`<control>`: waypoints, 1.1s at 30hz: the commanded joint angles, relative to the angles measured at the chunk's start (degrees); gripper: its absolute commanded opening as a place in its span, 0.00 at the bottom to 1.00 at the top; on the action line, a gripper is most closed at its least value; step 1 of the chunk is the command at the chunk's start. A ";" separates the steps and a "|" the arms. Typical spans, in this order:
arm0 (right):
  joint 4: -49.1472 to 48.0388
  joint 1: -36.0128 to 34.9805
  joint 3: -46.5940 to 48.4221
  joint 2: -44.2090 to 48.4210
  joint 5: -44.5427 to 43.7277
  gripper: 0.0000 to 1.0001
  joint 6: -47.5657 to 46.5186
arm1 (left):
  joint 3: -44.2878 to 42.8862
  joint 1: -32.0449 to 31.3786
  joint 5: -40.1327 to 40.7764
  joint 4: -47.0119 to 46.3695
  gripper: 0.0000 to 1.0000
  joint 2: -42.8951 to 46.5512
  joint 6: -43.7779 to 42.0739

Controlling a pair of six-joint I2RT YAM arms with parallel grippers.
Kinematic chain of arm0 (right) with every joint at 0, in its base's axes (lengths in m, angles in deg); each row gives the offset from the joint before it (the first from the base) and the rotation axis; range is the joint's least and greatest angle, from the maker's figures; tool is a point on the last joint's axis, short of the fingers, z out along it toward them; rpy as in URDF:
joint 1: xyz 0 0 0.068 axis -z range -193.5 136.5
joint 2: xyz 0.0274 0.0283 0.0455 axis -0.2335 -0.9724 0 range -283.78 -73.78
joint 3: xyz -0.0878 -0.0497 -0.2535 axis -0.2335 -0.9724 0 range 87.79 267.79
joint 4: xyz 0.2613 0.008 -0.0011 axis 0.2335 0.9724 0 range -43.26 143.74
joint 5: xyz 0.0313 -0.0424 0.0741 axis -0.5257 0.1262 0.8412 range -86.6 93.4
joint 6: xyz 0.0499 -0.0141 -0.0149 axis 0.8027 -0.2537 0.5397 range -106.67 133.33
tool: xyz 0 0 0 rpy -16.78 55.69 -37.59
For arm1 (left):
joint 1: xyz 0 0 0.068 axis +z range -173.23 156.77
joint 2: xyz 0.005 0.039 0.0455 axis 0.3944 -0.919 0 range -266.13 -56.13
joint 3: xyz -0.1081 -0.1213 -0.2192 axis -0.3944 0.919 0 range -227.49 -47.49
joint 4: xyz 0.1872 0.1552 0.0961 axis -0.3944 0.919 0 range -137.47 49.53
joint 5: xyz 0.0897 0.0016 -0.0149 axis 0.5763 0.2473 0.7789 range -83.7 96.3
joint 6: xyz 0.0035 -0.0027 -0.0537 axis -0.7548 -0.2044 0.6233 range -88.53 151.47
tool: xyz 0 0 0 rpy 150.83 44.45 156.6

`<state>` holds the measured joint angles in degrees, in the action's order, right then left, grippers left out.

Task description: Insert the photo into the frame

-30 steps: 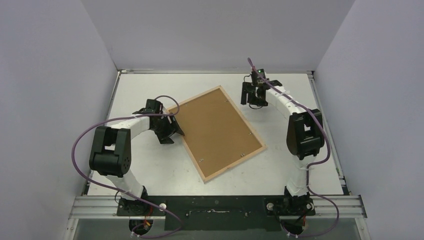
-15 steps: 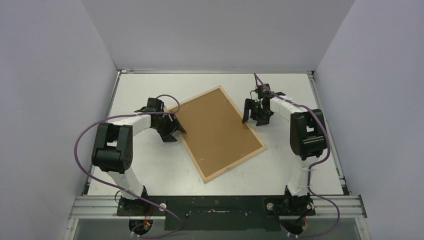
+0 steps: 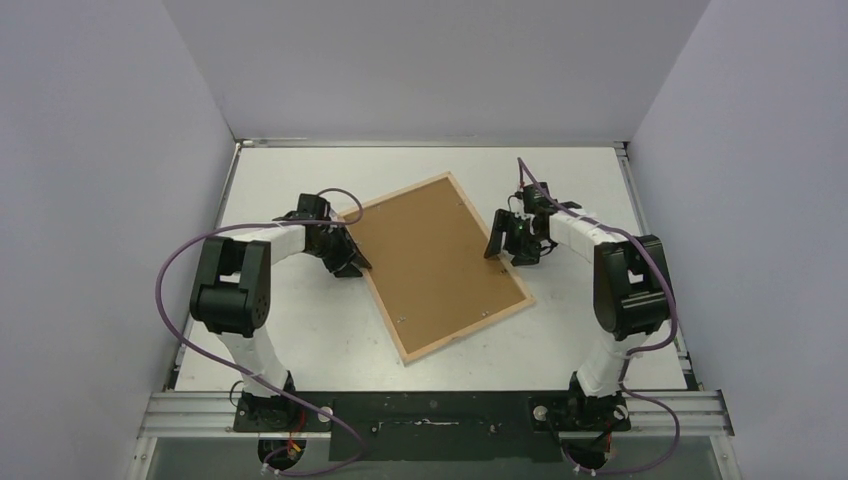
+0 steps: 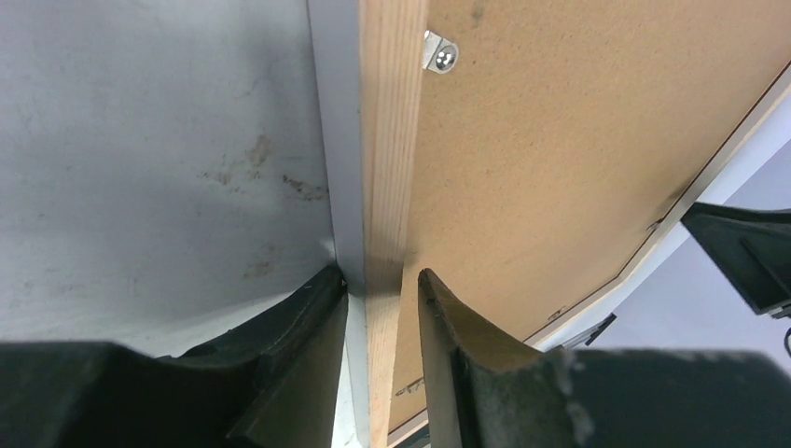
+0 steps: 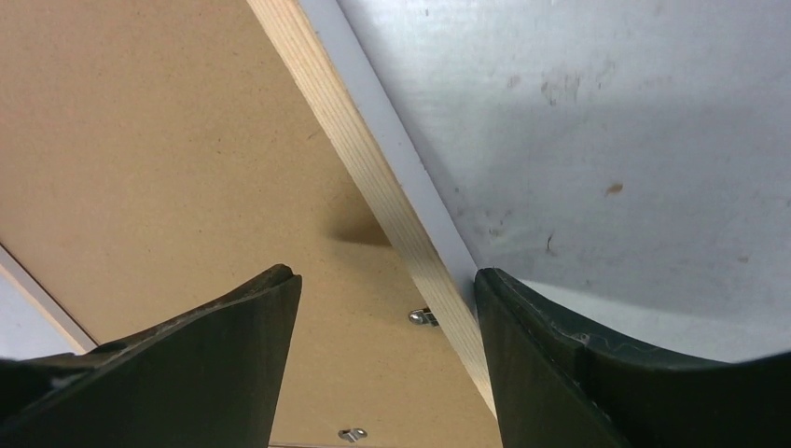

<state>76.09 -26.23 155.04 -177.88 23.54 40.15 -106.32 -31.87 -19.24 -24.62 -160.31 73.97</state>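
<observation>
1. The left tool (image 4: 381, 280) has narrowed since a second ago and pinches the frame's (image 3: 398, 194) wooden rail. The right tool (image 5: 387, 280), spread wide, has moved in over the opposite rail.
2. The wrist views show a rail between each tool's fingers.
3. The frame lies back-up on the table (image 3: 280, 180) between the tools, with its brown board (image 3: 435, 260) showing.

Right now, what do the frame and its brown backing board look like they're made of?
The frame: pale bare wood, grain lines visible, no gloss; its side looks painted white. The backing board: matte brown, finely speckled, probably hardboard or MDF.
</observation>
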 commanded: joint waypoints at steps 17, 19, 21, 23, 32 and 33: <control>2.80 -15.21 -8.93 13.63 -8.99 0.67 5.78 | -24.46 -0.22 -3.25 0.60 0.31 -16.61 -3.84; 4.28 -15.61 -7.96 14.26 -13.11 0.68 5.75 | -24.22 0.00 -2.41 0.62 0.32 -15.91 -4.34; 6.00 -15.60 -6.38 15.37 -16.80 0.68 4.90 | -23.41 0.51 -2.55 0.48 0.38 -14.70 -5.23; 7.60 -15.60 -4.22 16.68 -19.84 0.70 3.66 | -22.89 1.17 -3.68 1.18 0.45 -13.47 -6.78; 3.07 -18.11 3.24 13.87 -13.44 0.63 -0.11 | -11.91 4.77 -4.28 3.14 0.51 -1.09 -10.80; 1.27 -19.22 4.27 11.85 -11.20 0.60 1.08 | -9.19 4.78 -4.72 1.64 0.50 0.57 -10.85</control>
<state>83.45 -42.41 155.78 -161.57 5.40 40.94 -121.64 -28.13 -22.08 -21.93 -168.90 65.49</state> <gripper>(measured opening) 0.645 0.509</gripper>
